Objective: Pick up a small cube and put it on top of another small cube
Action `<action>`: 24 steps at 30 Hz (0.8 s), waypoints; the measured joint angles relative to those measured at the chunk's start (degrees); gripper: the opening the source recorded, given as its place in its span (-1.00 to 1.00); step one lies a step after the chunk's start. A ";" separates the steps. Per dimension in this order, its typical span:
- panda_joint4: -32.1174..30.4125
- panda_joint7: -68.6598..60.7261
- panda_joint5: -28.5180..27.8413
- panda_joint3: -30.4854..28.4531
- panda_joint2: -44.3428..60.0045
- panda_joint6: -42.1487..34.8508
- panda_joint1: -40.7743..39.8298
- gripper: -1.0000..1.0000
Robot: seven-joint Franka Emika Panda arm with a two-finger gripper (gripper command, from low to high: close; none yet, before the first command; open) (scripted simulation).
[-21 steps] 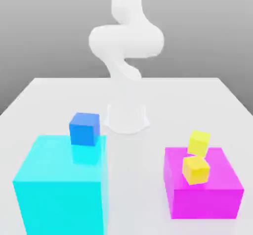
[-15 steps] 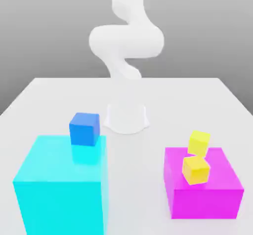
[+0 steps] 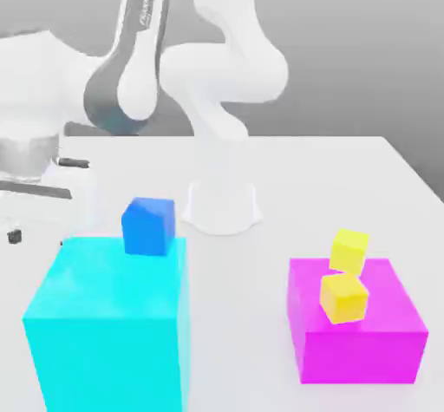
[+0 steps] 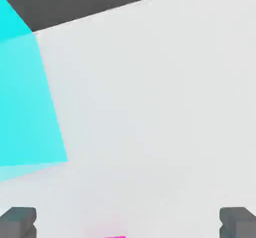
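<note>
A white Franka arm (image 3: 143, 63) leans over a pale grey desk (image 3: 381, 185) toward the exterior view's left, under a plain grey backdrop. The gripper (image 4: 128, 222) hangs with its two dark fingers (image 4: 19, 222) spread wide and nothing between them; a sliver of the small magenta cube (image 4: 114, 236) shows on the desk just between the fingertips. A big cyan block (image 3: 108, 323) stands at the desk's near left corner with a small blue cube (image 3: 148, 225) on its far edge. At the near right a big magenta block (image 3: 355, 323) carries one small yellow cube (image 3: 343, 297), and a second yellow cube (image 3: 349, 251) sits at its far edge.
</note>
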 joint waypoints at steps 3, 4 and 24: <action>-3.18 0.03 -2.16 0.66 2.16 2.17 1.30 0.00; -4.52 0.54 -2.91 0.33 2.51 2.52 1.69 0.00; -3.95 -9.49 11.26 14.37 11.68 9.22 -10.04 -1.00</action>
